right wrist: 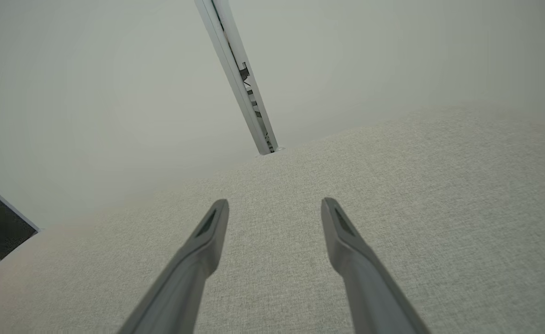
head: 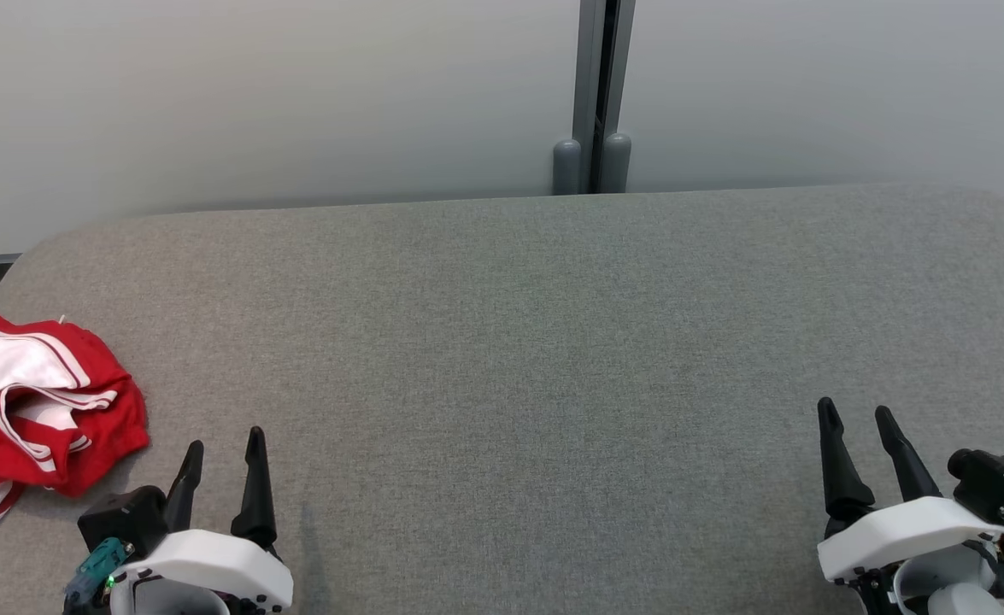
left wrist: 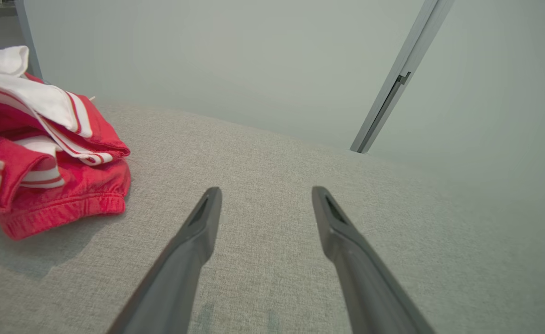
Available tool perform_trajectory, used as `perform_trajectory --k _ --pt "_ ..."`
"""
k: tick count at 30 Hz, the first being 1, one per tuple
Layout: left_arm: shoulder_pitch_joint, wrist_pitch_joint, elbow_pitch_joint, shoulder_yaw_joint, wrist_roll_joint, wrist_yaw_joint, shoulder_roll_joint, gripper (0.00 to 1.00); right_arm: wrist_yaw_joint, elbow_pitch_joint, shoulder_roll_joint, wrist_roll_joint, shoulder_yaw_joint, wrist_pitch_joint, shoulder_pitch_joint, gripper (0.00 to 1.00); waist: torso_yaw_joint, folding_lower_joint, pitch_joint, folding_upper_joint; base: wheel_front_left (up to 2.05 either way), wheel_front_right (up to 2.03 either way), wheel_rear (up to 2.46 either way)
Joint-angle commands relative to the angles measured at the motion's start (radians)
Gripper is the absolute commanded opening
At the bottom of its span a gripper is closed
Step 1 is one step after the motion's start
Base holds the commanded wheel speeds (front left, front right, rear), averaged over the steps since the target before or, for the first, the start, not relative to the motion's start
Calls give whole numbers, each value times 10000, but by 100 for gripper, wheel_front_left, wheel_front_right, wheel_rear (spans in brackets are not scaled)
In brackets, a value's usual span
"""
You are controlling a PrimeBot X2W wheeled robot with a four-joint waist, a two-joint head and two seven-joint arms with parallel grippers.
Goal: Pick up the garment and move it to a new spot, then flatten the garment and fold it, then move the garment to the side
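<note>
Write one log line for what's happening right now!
step: before pick-up | garment: bunched, far left, untouched | left gripper: open, near garment | right gripper: open, empty

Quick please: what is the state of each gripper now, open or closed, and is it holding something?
Left gripper: jaws open, holding nothing.
Right gripper: jaws open, holding nothing.

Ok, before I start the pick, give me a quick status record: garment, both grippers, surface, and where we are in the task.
garment: red and white, crumpled in a heap at the surface's left edge, not flattened or folded
left gripper: open, holding nothing, just right of the garment and apart from it
right gripper: open, holding nothing, at the far right, well away from the garment
surface: grey fabric top, with the garment lying on it
task stage: pick-up not yet begun
</note>
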Motion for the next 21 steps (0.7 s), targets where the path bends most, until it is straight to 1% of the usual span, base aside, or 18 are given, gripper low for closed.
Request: perform_trajectory --k 1,12,21 --pt "-45 -103 -6 -7 313 67 77 100 16 -27 -71 -325 26 -123 -68 100 1 0 -1 0 0 0 0" --pt "-21 -344 84 -100 1308 183 111 100 17 75 -82 -1378 51 -356 -88 100 22 0 13 0 0 0 0" --pt "34 -517 156 -139 1960 242 117 100 19 164 -93 -2005 -7 -527 -58 100 18 0 -24 0 0 0 0"
